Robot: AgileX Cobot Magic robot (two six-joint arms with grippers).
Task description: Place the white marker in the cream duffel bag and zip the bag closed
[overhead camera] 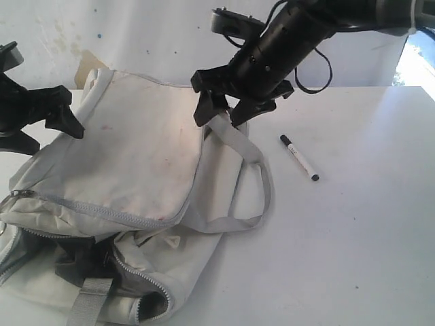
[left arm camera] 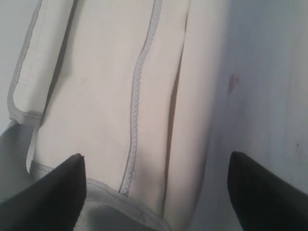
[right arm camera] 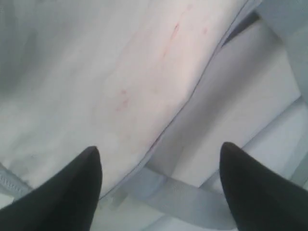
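Cream duffel bag (white marker nearby) under left gripper and right gripper, both agape, empty

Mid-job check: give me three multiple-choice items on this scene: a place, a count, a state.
1. Where is the thin white black-capped marker relative to the large soft cream fabric duffel bag? A inside it; B on the white table beside it; C in a hand.
2. How many markers show? A one; B two; C three.
3. The left hand and right hand are: A both open, empty; B both shut; C one shut on the marker.
Answers: 1 B, it lies on bare tabletop apart from the bag; 2 A, only one shows; 3 A, the wrist views show both spread wide, gripping nothing.
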